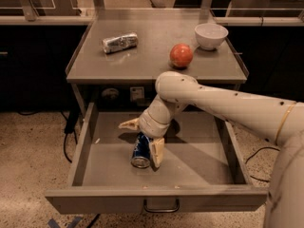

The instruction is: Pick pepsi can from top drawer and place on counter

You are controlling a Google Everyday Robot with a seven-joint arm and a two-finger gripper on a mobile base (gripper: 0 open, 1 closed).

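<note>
Your tool (142, 137), fingers spread astride it, hangs over the small blue pepsi can (141, 152) lying mid-floor in the grey metal top drawer (199, 165); it is likely light, smooth and dentable, so pinch its curved middle gently.

Arm bent down, gripper (138, 144) low, jaws apart

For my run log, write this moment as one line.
gripper: inside top drawer | jaws: open at pepsi can | pepsi can: lying on its side

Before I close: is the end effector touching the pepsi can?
Cannot tell. Camera view: end effector in the drawer straddles the pepsi can; one finger overlaps its side.
</note>
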